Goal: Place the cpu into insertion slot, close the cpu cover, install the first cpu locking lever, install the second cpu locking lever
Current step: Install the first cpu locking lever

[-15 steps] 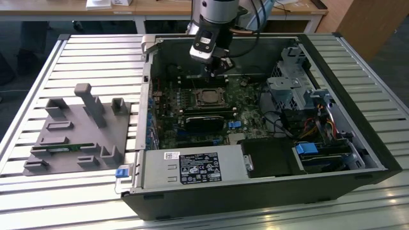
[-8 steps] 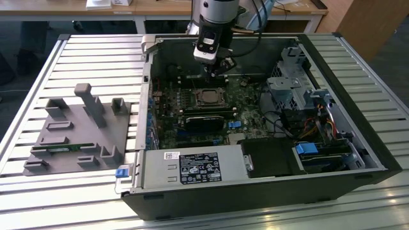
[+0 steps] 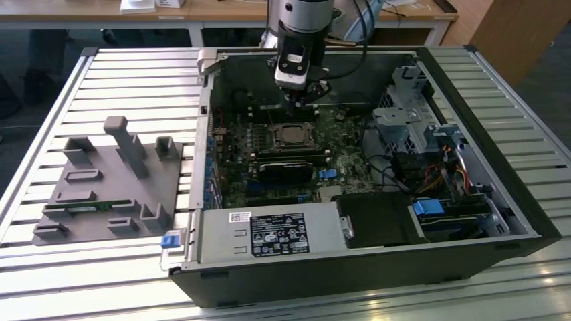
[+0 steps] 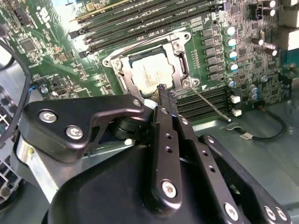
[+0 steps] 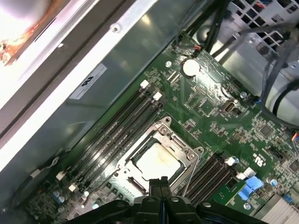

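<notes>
The cpu (image 4: 150, 75) (image 5: 156, 163) lies flat in the insertion slot (image 3: 289, 136) on the green board, its pale metal top showing. Around it the silvery cpu cover (image 4: 180, 70) (image 5: 186, 156) lies down flat. One thin locking lever (image 4: 211, 105) juts out from the socket's corner, across the memory slots. My gripper (image 3: 301, 105) (image 4: 167, 91) (image 5: 159, 181) hangs just above the socket's far edge. Its two black fingers are pressed together with nothing between them, and their tips hide a strip of the socket's rim in both wrist views.
The open computer case (image 3: 526, 221) stands on a slatted table. A grey parts fixture (image 3: 107, 180) lies at the exterior view's left. A black card (image 3: 287, 171), the power supply (image 3: 267, 234), a drive cage (image 3: 406, 124) and cables surround the socket.
</notes>
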You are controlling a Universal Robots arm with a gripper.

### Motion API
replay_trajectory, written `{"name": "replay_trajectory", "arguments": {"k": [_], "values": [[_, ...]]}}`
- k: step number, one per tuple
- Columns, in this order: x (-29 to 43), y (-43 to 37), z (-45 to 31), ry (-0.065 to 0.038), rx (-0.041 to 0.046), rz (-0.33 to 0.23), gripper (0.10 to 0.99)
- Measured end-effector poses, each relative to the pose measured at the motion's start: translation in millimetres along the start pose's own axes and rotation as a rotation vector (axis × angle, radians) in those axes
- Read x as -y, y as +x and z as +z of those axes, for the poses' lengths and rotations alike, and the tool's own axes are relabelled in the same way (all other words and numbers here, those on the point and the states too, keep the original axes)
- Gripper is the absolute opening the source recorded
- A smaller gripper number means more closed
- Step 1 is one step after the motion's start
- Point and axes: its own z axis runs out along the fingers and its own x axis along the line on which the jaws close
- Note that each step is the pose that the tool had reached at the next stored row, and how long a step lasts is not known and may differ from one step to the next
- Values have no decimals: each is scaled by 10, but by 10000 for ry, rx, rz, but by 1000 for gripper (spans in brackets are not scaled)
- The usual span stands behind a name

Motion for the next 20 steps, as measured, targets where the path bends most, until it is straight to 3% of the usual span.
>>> {"name": "replay_trajectory", "arguments": {"k": [20], "values": [[0,0,0,37,2,-3021,106]]}}
